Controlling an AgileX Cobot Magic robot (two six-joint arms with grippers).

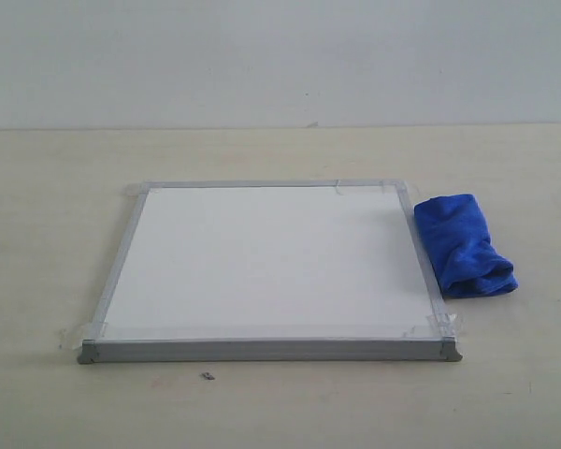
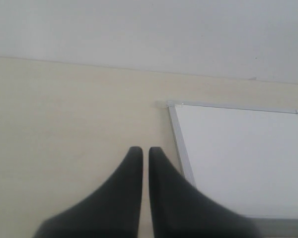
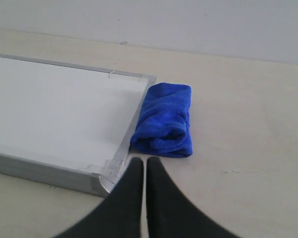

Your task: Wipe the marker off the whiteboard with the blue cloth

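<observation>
Whiteboard [image 1: 262, 262], blue cloth [image 1: 463, 245] adjacent; wrist views alone show left hand [image 2: 145, 151], right hand [image 3: 144, 161] closed.

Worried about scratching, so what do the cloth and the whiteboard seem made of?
Blue cloth: soft, fuzzy pile, probably microfibre. Whiteboard: smooth flat white face, coating unclear; frame matte silver-grey, with straight extruded-looking edges, likely aluminium.

The flat rectangular metal-framed whiteboard [image 1: 262, 262] is seen as plain white, edged silver-grey. At the picture's right, the soft fluffy microfibre cloth [image 1: 463, 245] is coloured solid royal blue.
</observation>
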